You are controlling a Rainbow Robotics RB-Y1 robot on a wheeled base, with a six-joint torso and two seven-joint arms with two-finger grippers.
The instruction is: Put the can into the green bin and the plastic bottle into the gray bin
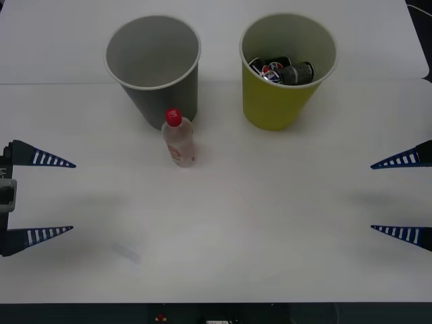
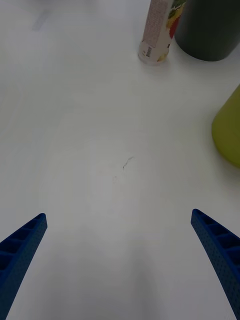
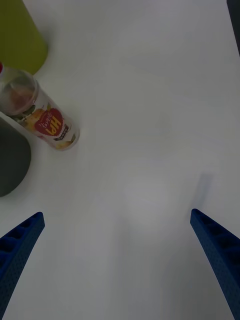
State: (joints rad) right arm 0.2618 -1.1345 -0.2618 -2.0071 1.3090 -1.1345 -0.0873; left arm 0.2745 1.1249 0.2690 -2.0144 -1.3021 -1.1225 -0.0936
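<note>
Blue-fingered left tool [image 1: 50,196] and right tool [image 1: 395,196] gape wide, holding nothing.

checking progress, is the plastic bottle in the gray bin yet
Not yet: the plastic bottle stands upright on the table, just in front of the gray bin, red cap on.

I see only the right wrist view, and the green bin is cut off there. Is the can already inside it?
Observer: Yes. The front view shows a dark can lying inside the green bin.
Operator: Is the cap on the plastic bottle?
Observer: Yes, the red cap is on. The bottle stands upright just in front of the gray bin.
Operator: Where is the left claw?
Observer: Open, at the left edge of the table, apart from the bottle.
</note>
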